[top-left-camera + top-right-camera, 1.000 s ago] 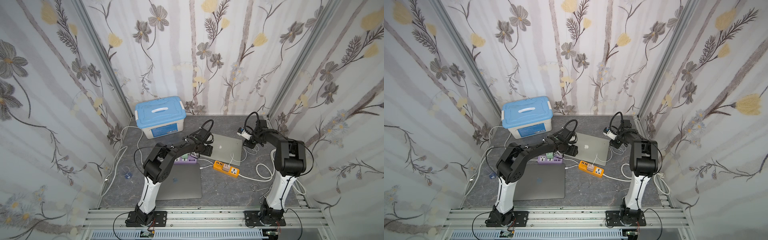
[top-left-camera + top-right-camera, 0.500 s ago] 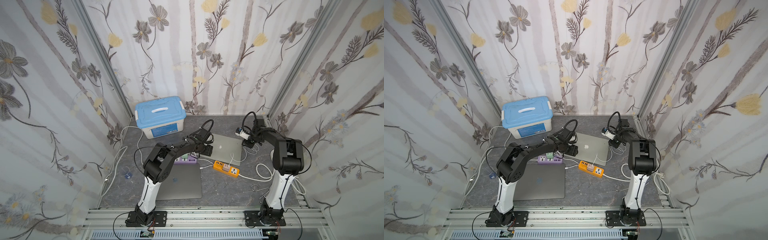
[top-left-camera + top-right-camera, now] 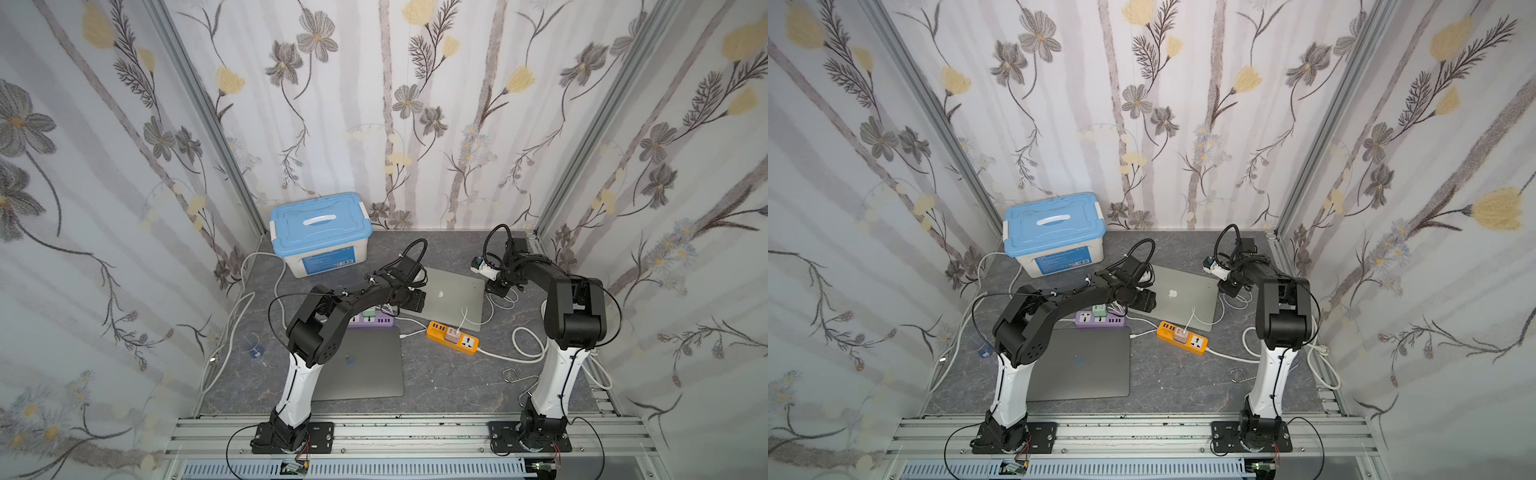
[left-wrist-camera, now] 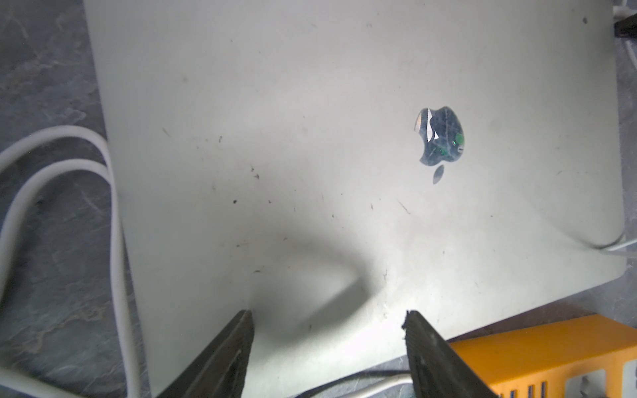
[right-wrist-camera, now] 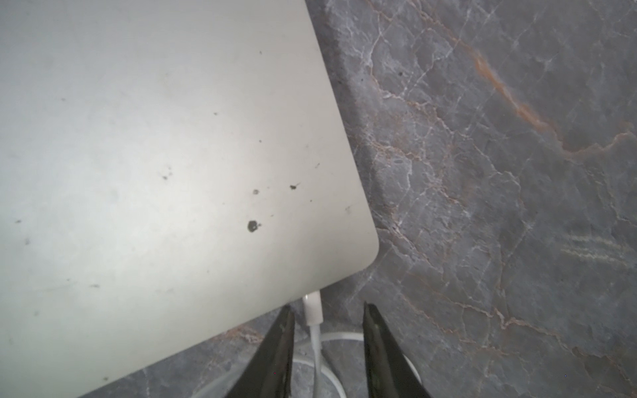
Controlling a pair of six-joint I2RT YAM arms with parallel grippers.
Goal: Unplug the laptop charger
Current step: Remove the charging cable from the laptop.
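A closed silver laptop (image 3: 453,291) (image 3: 1183,291) lies at the back middle of the table. The white charger plug (image 5: 313,307) sits in the laptop's edge, close to a corner (image 5: 362,255), and its thin cable (image 5: 316,348) runs off between my fingers. My right gripper (image 5: 328,306) (image 3: 496,286) straddles the plug, open. One finger (image 5: 282,330) is close beside the plug, the other (image 5: 375,330) stands well clear of it. My left gripper (image 4: 328,313) (image 3: 415,301) is open, low over the laptop lid (image 4: 310,155) near its opposite side, with nothing between its fingers.
An orange power strip (image 3: 452,337) (image 4: 537,355) with a small adapter lies in front of the silver laptop. A purple strip (image 3: 370,320) and a grey laptop (image 3: 361,365) lie under my left arm. A blue-lidded box (image 3: 320,232) stands at the back left. White cords (image 3: 528,349) (image 4: 113,241) loop on the table.
My right gripper's jaws have narrowed around the charger plug and the wrist has shifted slightly. The left arm has not moved.
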